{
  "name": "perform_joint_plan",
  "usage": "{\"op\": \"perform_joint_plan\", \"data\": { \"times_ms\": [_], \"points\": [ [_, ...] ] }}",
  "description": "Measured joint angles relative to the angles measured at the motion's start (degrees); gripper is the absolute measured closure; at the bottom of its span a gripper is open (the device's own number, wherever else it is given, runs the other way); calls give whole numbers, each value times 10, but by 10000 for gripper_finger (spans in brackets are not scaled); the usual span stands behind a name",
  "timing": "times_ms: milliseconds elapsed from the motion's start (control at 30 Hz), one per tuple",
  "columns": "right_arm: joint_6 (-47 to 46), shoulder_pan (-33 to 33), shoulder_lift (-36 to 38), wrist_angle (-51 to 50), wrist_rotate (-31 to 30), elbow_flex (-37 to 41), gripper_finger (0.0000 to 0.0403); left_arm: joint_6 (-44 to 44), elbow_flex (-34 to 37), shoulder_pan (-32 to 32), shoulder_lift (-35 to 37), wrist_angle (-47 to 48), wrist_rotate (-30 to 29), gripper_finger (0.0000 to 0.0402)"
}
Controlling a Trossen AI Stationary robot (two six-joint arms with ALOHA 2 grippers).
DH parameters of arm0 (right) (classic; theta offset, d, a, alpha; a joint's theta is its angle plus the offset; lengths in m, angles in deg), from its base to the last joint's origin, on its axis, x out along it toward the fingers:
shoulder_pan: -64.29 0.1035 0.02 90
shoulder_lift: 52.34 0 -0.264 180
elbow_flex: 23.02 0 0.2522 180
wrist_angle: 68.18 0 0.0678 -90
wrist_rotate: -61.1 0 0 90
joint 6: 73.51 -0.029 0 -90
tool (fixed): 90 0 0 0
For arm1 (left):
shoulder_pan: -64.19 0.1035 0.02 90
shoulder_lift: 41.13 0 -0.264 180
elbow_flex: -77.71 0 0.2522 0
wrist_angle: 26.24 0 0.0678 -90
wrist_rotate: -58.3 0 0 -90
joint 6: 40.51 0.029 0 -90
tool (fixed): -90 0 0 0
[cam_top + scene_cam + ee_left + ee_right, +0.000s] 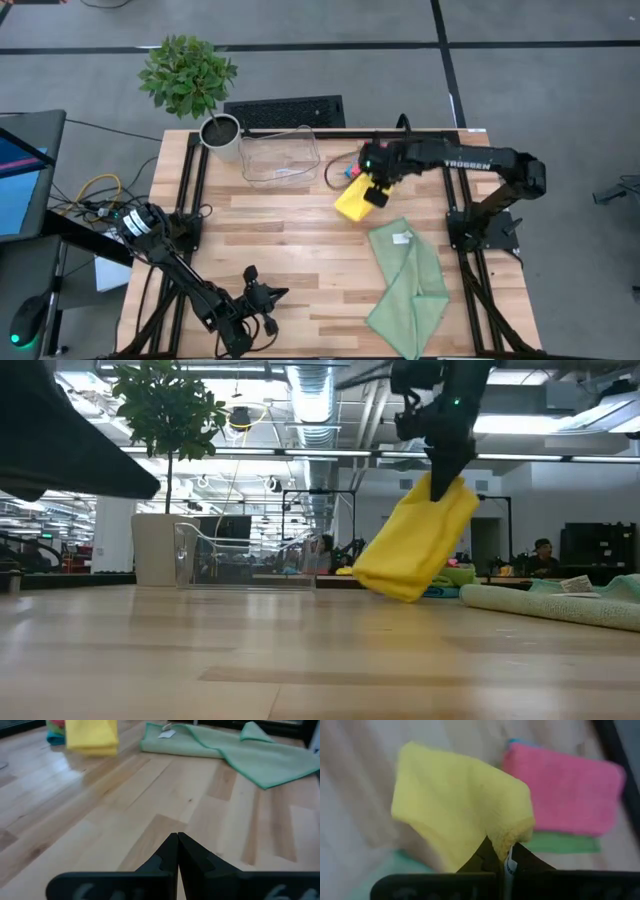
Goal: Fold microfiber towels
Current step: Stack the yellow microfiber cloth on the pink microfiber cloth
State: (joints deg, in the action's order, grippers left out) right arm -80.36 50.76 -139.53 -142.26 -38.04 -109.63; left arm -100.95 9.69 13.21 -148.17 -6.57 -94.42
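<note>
Yellow folded microfiber towel [354, 199] is dangling over the table, pinched tight in the right gripper [377, 194] beside the pale sage green cloth [408, 285]. Left gripper [177, 851] is sitting closed, empty, at the near edge.

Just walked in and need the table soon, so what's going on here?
The robot is stacking folded towels. The right gripper is shut on a folded yellow towel and holds it above the wooden table, near a small stack with a pink towel on top. A pale green towel lies spread out, not yet folded. The left gripper is shut and empty at the near edge.
</note>
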Motion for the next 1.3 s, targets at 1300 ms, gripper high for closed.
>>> {"op": "perform_joint_plan", "data": {
  "times_ms": [1300],
  "points": [
    [233,-224,-2,-164,213,-244,384,-13,0,73,0,56,60,401]
  ]
}}
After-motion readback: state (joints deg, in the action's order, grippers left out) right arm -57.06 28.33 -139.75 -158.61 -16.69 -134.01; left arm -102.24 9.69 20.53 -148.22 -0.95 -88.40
